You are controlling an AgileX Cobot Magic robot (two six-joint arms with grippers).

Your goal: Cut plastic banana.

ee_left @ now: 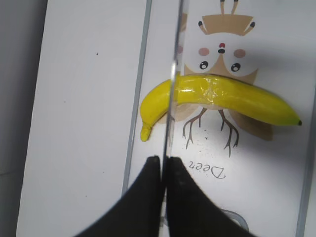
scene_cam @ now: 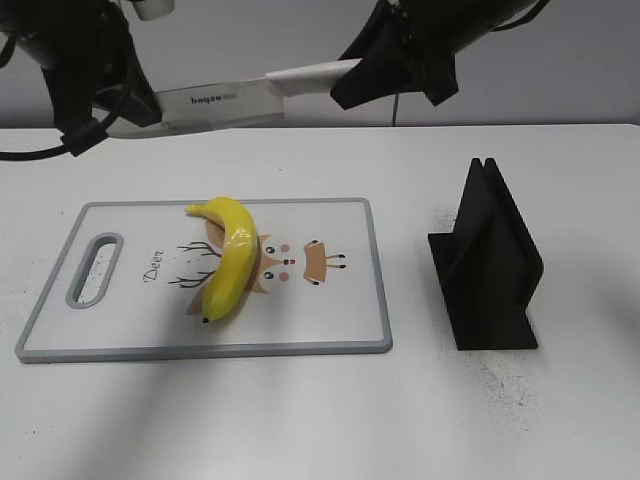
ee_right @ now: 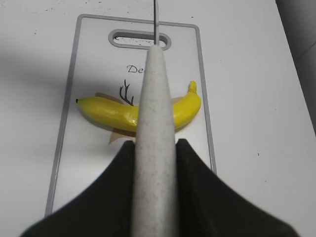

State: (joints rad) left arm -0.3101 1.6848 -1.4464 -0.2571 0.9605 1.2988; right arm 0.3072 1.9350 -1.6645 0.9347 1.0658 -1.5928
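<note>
The left gripper (ee_left: 163, 163) is pinching the knife (scene_cam: 240, 98) blade's tip between pressed fingers; the right gripper (ee_right: 154, 148) is clamping its handle. Below, left of the counter's (scene_cam: 300, 420) middle, the plastic banana (scene_cam: 230, 255) is lying on the cutting board (scene_cam: 330, 310), its long axis crossing the blade.

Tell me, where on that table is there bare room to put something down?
Bare table lies along the near edge in front of the cutting board, and between the board and the black stand. The board's right end, past the deer print, is free too. Its middle is crowded: the plastic banana lies there, with the knife held above.
</note>
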